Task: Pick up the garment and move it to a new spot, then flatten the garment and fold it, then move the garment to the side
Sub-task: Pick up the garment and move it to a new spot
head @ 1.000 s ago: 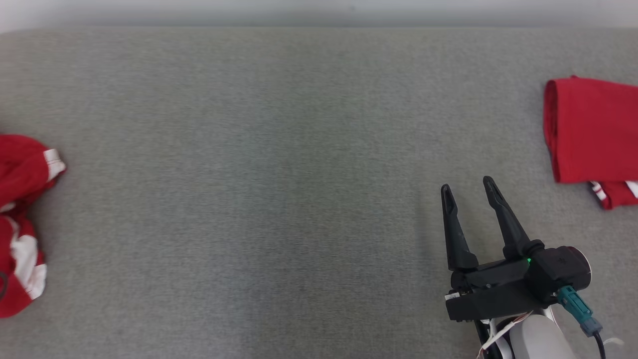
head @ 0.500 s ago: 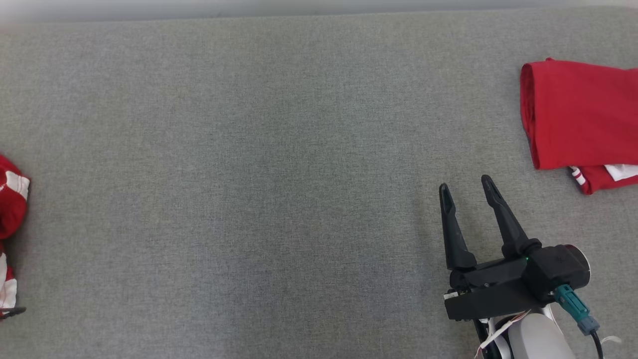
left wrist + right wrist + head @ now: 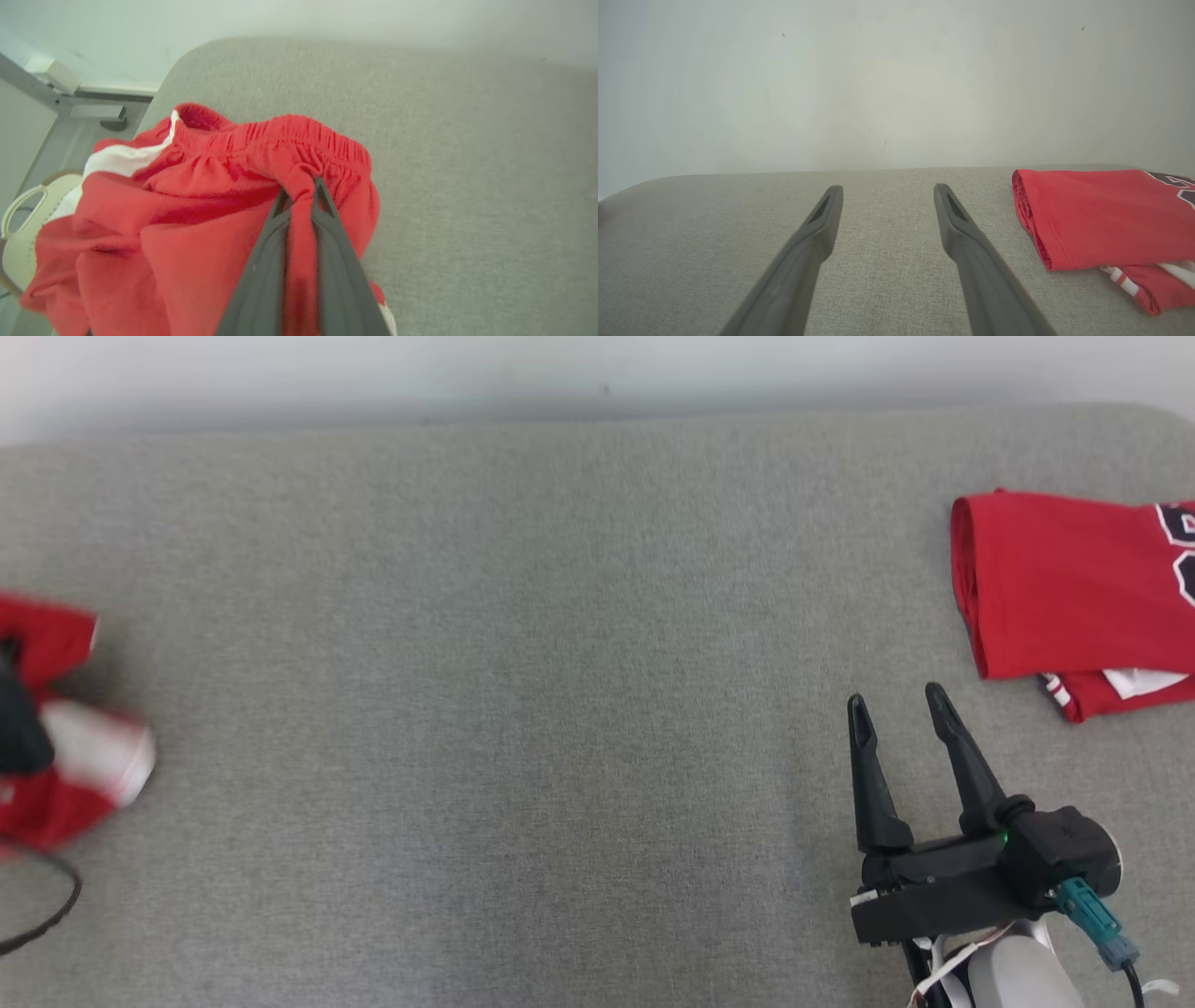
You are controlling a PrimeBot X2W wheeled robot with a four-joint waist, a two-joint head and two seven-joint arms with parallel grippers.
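Here we see the most from the left wrist view: the left end effector (image 3: 300, 186) is pinched on a fold of the red garment (image 3: 187, 210), just below its gathered elastic band, with cloth bunched between the two fingers. The garment is crumpled, has a white stripe, and sits at the left end of the grey fabric-covered counter (image 3: 467, 186), close to a rounded corner. Past that corner the same view shows a metal frame (image 3: 70, 100) and a cream handle (image 3: 23, 224) lower down.

In the head view the garment is a blurred red and white patch at the far left edge. The dark shape over it is probably the left end effector, though we cannot tell for sure.

The right end effector (image 3: 896, 698) is at the lower right, its fingers spread and holding nothing. The right wrist view shows them pointing towards the pale wall (image 3: 896, 93) beyond the counter's far edge. A folded red shirt (image 3: 1055, 583) lies at the right end, near the right end effector but apart from it, with a red and white layer showing beneath its near edge.

Between the garment and the shirt, the middle of the counter is bare grey cloth from the near edge to the far edge.
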